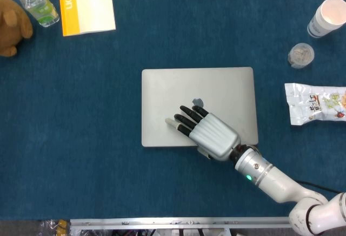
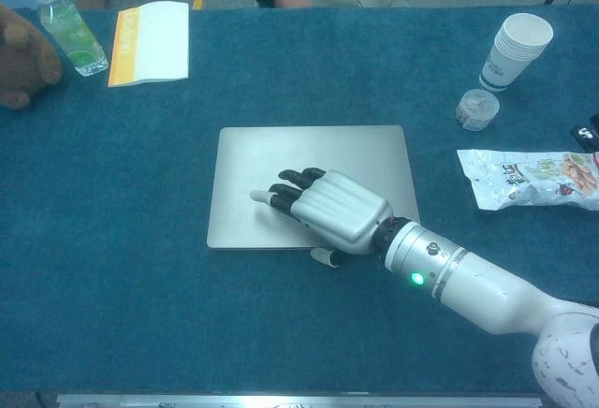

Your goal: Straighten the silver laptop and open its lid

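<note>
The silver laptop lies closed or nearly closed at the middle of the blue table, its edges about square to the table's front. My right hand lies over the near right part of the lid, fingers stretched flat on top. In the chest view the hand has its thumb tip hooked at the lid's front edge, so the lid sits between thumb and fingers. A thin dark line runs under that front edge of the laptop. My left hand shows in neither view.
A yellow-and-white book, a water bottle and a brown plush toy sit at the far left. A stack of paper cups, a small lidded tub and a snack bag lie on the right.
</note>
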Controlling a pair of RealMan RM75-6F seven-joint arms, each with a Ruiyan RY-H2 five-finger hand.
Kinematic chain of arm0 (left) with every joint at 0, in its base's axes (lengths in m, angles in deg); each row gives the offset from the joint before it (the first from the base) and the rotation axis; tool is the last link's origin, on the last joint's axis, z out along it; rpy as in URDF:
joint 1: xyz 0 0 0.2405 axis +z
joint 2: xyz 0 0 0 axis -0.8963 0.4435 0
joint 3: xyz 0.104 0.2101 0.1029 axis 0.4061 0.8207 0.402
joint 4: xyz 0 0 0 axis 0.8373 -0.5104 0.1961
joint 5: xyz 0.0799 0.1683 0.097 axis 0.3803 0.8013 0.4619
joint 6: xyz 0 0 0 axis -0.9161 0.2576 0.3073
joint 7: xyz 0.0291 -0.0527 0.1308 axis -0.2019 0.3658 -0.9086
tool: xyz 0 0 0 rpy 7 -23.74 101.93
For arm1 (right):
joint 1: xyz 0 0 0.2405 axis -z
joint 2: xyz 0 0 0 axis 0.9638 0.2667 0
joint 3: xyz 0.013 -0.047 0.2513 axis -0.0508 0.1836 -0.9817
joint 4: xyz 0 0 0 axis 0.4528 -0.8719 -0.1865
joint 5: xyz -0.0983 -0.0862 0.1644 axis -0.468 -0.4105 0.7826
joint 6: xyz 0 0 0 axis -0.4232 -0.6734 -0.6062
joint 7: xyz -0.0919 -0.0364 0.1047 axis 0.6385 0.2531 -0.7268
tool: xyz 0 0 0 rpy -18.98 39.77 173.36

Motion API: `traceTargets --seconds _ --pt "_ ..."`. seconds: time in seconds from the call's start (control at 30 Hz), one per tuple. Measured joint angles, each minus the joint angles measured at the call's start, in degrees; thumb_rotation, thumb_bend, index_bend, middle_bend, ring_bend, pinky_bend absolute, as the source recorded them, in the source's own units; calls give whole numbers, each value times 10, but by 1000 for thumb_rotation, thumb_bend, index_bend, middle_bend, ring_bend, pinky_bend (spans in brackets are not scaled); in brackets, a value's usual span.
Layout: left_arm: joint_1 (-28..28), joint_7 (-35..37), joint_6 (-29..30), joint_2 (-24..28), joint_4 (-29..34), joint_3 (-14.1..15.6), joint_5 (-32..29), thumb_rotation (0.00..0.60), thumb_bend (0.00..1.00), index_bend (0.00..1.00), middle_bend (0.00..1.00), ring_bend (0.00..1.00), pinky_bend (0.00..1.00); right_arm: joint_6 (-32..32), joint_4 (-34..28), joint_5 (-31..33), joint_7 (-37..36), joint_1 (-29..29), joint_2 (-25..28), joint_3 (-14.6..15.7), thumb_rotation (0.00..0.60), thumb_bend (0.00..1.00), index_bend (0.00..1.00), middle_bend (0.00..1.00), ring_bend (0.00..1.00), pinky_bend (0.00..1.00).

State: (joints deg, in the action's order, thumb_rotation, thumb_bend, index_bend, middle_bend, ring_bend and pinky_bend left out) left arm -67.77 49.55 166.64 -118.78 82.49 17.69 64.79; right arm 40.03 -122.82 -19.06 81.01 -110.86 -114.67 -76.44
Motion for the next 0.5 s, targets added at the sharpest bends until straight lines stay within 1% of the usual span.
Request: traceTargets --seconds 0.2,0.5 --pt "1 7 1 -4 -9 -1 -3 598 248 55 13 0 38 1 3 4 10 -1 -5 -1 600 452 0 136 25 163" --pt "4 21 3 -8 -25 -3 -13 597 248 53 14 0 38 3 -1 9 36 -7 -8 -11 600 456 0 136 25 163"
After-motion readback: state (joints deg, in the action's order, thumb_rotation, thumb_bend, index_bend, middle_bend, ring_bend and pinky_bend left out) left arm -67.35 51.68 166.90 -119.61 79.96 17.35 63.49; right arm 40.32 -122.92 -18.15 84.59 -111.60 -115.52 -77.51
